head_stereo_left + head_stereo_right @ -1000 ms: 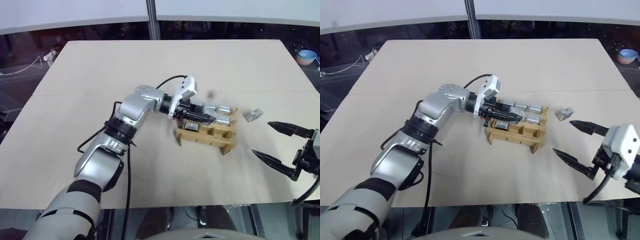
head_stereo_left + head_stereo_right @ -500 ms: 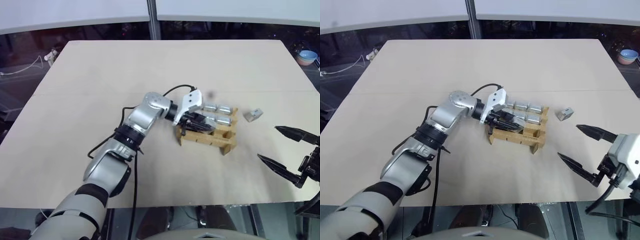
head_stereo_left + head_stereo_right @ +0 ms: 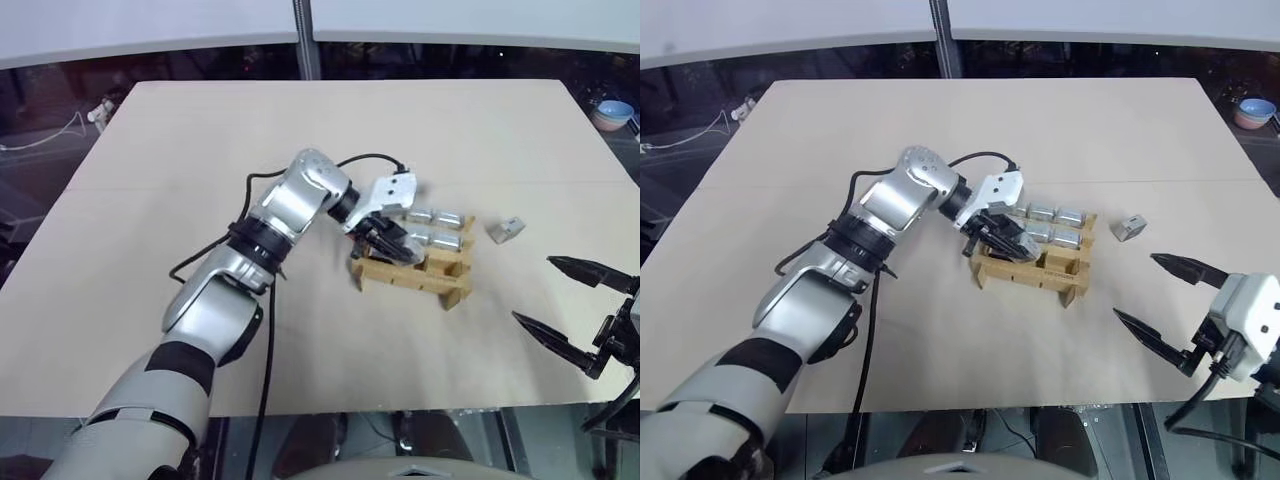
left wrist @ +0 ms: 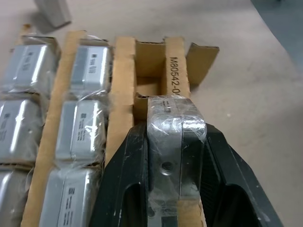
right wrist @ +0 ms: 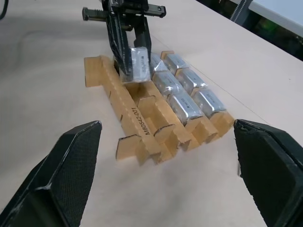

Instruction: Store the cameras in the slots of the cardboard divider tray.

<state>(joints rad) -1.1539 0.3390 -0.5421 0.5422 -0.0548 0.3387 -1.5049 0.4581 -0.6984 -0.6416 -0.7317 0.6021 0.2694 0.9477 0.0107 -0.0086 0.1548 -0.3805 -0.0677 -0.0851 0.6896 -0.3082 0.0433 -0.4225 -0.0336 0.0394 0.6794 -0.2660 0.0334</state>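
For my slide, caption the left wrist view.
Left pincer holds a wrapped camera over the cardboard divider tray.

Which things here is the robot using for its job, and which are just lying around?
For the job:
- cardboard divider tray
- held camera, pinched in the left gripper over the tray's front row
- six stored cameras in the other two rows
- loose camera on the table, beside the tray
- right gripper, open, apart from the tray

Just lying about:
- bowls beyond the table's far right corner
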